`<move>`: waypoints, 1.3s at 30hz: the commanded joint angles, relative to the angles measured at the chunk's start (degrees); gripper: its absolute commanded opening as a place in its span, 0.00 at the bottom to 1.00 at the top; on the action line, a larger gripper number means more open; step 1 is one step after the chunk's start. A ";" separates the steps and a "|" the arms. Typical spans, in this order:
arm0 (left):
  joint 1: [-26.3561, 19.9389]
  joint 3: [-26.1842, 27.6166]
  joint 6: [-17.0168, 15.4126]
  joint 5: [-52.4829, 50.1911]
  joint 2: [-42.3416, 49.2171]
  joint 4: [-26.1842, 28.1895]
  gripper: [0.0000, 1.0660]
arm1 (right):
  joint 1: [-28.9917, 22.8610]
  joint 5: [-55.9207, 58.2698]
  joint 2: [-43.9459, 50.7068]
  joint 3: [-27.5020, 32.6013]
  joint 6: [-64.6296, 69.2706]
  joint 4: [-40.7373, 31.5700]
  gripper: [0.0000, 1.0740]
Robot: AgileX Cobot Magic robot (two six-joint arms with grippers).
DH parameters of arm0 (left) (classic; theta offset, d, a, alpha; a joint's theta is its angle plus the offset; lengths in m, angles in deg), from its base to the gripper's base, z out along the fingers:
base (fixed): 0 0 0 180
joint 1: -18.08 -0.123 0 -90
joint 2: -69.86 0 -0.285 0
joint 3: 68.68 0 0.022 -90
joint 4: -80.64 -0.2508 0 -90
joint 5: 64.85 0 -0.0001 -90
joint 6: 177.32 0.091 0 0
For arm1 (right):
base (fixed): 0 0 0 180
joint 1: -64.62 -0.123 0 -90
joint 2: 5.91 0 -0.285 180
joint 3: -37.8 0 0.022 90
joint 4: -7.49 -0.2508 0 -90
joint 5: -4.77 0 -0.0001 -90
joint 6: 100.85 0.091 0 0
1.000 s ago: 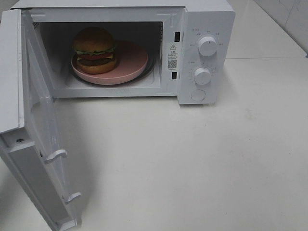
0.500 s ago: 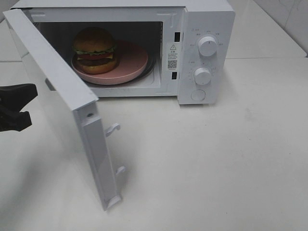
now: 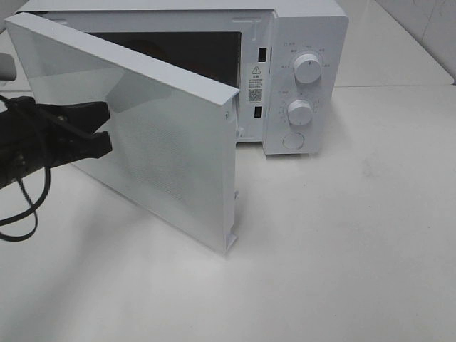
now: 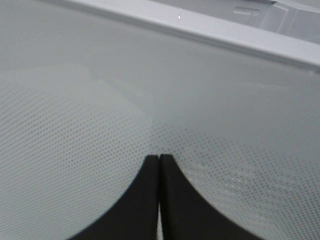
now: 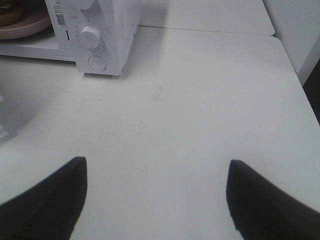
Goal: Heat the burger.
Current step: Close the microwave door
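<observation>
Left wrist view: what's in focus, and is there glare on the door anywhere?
Left wrist: the left gripper jaws, shut, are soft-edged; on the door the dot mesh reads clearly, with a pale reflection. Exterior high: broad sheen across the door's upper half, soft shadow on the table beneath. Right wrist: right gripper jaws blurred, microwave sharp.

My right gripper [image 5: 156, 162] hangs over the white table [image 5: 190, 110], its dark fingers spread wide. Ahead stands the microwave [image 5: 107, 30], with a knob [image 5: 90, 36] and a round button [image 5: 97, 63]. Inside it, a pink plate [image 5: 25, 27] carries a sliver of the burger [image 5: 6, 19].
</observation>
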 commanded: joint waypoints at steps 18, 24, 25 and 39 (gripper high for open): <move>14.50 19.77 14.32 1.32 -13.12 27.04 0.00 | 0.34 -0.11 1.55 0.34 -0.63 0.00 0.71; 15.07 25.90 15.07 1.66 -16.84 28.88 0.00 | 0.34 -0.11 1.55 0.34 -0.63 0.00 0.71; 15.07 27.62 15.07 1.72 -17.93 29.28 0.00 | 0.34 -0.11 1.55 0.34 -0.63 0.00 0.71; 15.07 39.42 17.88 4.47 -24.69 33.12 0.00 | 0.34 -0.11 1.55 0.34 -0.63 0.00 0.71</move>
